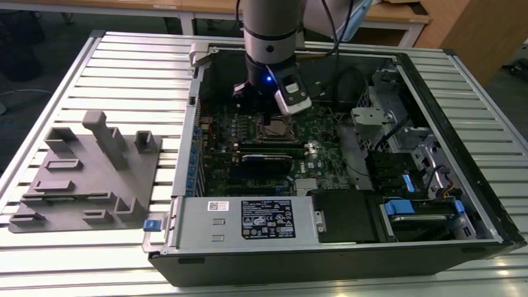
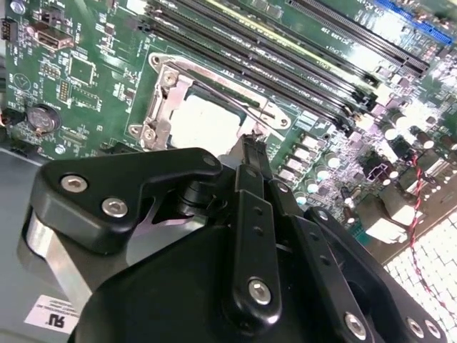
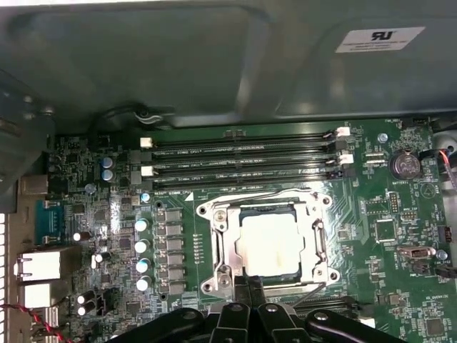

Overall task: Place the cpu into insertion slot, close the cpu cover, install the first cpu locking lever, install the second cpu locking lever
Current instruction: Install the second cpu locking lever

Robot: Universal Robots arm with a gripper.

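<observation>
The counter (image 1: 123, 55) was a big ribbed metal one, and an open computer case (image 1: 462, 204) lay on it beside a grey holder block (image 1: 91, 179). Inside the case sat the green motherboard (image 3: 385, 279). The end effector (image 3: 246, 289) hung just over the socket's edge, its fingers (image 2: 253, 153) clenched together with nothing between them. The cpu cover (image 3: 318, 239) lay flat around the cpu (image 3: 270, 243), which sat in its slot.

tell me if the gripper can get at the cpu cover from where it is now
Probably yes. In the first wrist view the gripper sits right at the edge of the cpu cover, which lies closed around the cpu, and nothing stands between them.
</observation>
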